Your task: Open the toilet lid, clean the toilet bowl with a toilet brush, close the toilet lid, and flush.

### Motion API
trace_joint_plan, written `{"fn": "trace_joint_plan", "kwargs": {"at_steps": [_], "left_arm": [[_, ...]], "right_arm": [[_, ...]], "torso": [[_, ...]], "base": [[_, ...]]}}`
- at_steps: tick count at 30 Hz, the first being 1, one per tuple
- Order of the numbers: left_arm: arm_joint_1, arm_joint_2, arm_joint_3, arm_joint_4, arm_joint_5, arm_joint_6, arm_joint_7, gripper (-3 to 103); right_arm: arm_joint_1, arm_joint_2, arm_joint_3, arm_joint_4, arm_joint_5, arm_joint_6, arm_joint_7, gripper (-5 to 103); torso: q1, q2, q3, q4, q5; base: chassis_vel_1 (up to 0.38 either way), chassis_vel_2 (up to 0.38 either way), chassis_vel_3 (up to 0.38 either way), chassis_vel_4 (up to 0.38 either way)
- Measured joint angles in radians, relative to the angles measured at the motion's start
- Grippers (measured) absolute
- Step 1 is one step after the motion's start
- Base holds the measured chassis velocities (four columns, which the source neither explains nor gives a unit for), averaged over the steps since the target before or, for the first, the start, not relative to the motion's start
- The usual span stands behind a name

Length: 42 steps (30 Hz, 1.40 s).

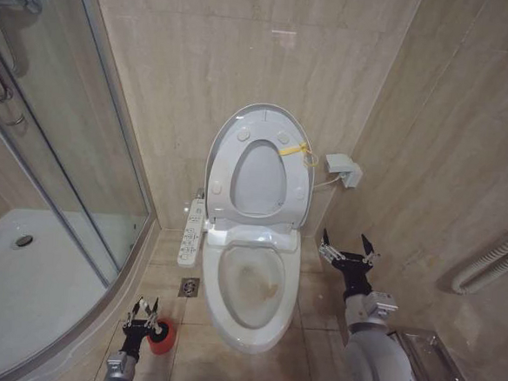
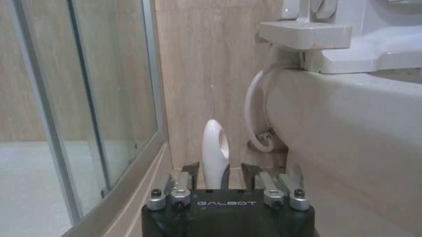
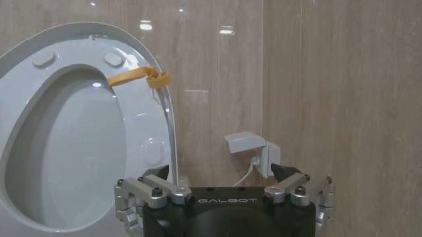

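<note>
Against the tiled back wall stands the toilet bowl [image 1: 247,321], a white ceramic oval with brownish staining low in its basin, and a long white button panel [image 1: 192,232] runs along its side nearest the glass shower enclosure [image 1: 54,185]. The toilet lid [image 1: 263,120] is raised upright and leans back toward the wall, with the hollow seat ring [image 1: 229,167] lifted flat against it; a yellow tie [image 1: 297,150] is looped round the ring's edge, and the right wrist view shows it knotted near the top of the rim [image 3: 142,76]. On the wall beside the lid sits a small white socket box [image 1: 343,169] with a cord running from it. To the right of the bowl, the right gripper [image 1: 348,247] hangs above the floor with its fingers spread wide and nothing between them, well apart from the lid. On the floor to the left of the bowl, near the shower's curved threshold, stands the small red cup holder [image 1: 162,337]. The left gripper [image 1: 143,312] is directly over that holder; in the left wrist view the white handle of the toilet brush [image 2: 214,155] rises upright between its fingers [image 2: 173,190], which stand on either side of the handle, and I cannot tell whether they press on it.
</note>
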Motion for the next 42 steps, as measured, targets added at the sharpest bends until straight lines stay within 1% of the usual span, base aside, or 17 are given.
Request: {"fn": "trace_joint_plan", "kwargs": {"at_steps": [3, 4, 10, 11, 18, 21, 22, 24, 26, 29, 30, 32, 34, 35, 39, 40, 42], "left_arm": [[0.004, 0.000, -0.004, 0.000, 0.000, -0.004, 0.003, 60], [0.007, 0.000, -0.006, 0.001, 0.001, -0.009, 0.006, 34], [0.019, 0.001, -0.013, -0.003, 0.001, -0.027, 0.016, 34], [0.024, 0.001, -0.014, -0.011, 0.001, -0.029, 0.016, 21], [0.047, 0.003, -0.016, -0.073, 0.004, -0.030, 0.015, 21], [0.096, 0.010, -0.015, -0.199, -0.001, -0.018, 0.009, 21], [0.096, 0.010, -0.015, -0.199, -0.001, -0.018, 0.009, 21], [0.131, 0.011, -0.016, -0.289, 0.004, 0.000, -0.003, 21], [0.142, 0.010, -0.019, -0.315, 0.015, 0.004, -0.008, 21], [0.188, 0.007, -0.030, -0.403, 0.054, 0.005, -0.024, 21], [0.188, 0.007, -0.030, -0.403, 0.054, 0.005, -0.024, 21], [0.230, 0.009, -0.039, -0.482, 0.063, 0.013, -0.036, 21], [0.274, 0.012, -0.049, -0.565, 0.067, 0.038, -0.055, 21], [0.274, 0.012, -0.049, -0.565, 0.067, 0.038, -0.055, 21], [0.374, 0.022, -0.063, -0.772, 0.065, 0.088, -0.083, 21], [0.374, 0.022, -0.063, -0.772, 0.065, 0.088, -0.083, 21], [0.421, 0.024, -0.063, -0.875, 0.064, 0.110, -0.091, 21]], "right_arm": [[0.000, 0.000, 0.000, 0.000, 0.000, 0.000, 0.000, 100], [0.000, 0.000, 0.000, 0.000, 0.000, 0.000, 0.000, 100], [0.000, 0.000, 0.000, 0.000, 0.000, 0.000, 0.000, 100], [0.000, 0.000, 0.000, 0.000, 0.000, 0.000, 0.000, 100], [0.000, 0.000, 0.000, 0.000, 0.000, 0.000, 0.000, 100], [0.000, 0.000, 0.000, 0.000, 0.000, 0.000, 0.000, 100], [0.000, 0.000, 0.000, 0.000, 0.000, 0.000, 0.000, 100], [0.000, 0.000, 0.000, 0.000, 0.000, 0.000, 0.000, 100], [0.000, 0.000, 0.000, 0.000, 0.000, 0.000, 0.000, 100], [0.000, 0.000, 0.000, 0.000, 0.000, 0.000, 0.000, 100], [0.000, 0.000, 0.000, 0.000, 0.000, 0.000, 0.000, 100], [0.000, 0.000, 0.000, 0.000, 0.000, 0.000, 0.000, 100], [0.000, 0.000, 0.000, 0.000, 0.000, 0.000, 0.000, 100], [0.000, 0.000, 0.000, 0.000, 0.000, 0.000, 0.000, 100], [0.000, 0.000, 0.000, 0.000, 0.000, 0.000, 0.000, 100], [0.000, 0.000, 0.000, 0.000, 0.000, 0.000, 0.000, 100], [0.000, 0.000, 0.000, 0.000, 0.000, 0.000, 0.000, 100]], "torso": [[0.000, 0.000, 0.000, 0.0000, 0.0000], [0.000, 0.000, 0.000, 0.0001, 0.0000], [0.000, 0.000, 0.000, 0.0001, -0.0001], [0.000, 0.000, 0.000, 0.0001, 0.0000], [0.000, 0.000, 0.000, 0.0000, -0.0001], [0.000, 0.000, 0.000, 0.0000, 0.0000], [0.000, 0.000, 0.000, 0.0000, 0.0000], [0.000, 0.000, 0.000, 0.0000, 0.0000], [0.000, 0.000, 0.000, 0.0000, 0.0000], [0.000, 0.000, 0.000, 0.0000, 0.0000], [0.000, 0.000, 0.000, 0.0000, 0.0000], [0.000, 0.000, 0.000, 0.0000, 0.0000], [0.000, 0.000, 0.000, 0.0001, 0.0000], [0.000, 0.000, 0.000, 0.0001, 0.0000], [0.000, 0.000, 0.000, 0.0000, 0.0000], [0.000, 0.000, 0.000, 0.0000, 0.0000], [0.000, 0.000, 0.000, 0.0000, 0.0001]], "base": [[0.000, 0.000, 0.000, 0.000], [0.000, 0.000, 0.000, 0.000], [0.000, 0.000, 0.000, 0.000], [0.000, 0.000, 0.000, 0.000], [0.000, 0.000, 0.000, 0.000], [0.000, 0.000, 0.000, 0.000], [0.000, 0.000, 0.000, 0.000], [0.000, 0.000, 0.000, 0.000], [0.000, 0.000, 0.000, 0.000], [0.000, 0.000, 0.000, 0.000], [0.000, 0.000, 0.000, 0.000], [0.000, 0.000, 0.000, 0.000], [0.000, 0.000, 0.000, 0.000], [0.000, 0.000, 0.000, 0.000], [0.000, 0.000, 0.000, 0.000], [0.000, 0.000, 0.000, 0.000], [0.000, 0.000, 0.000, 0.000]]}}
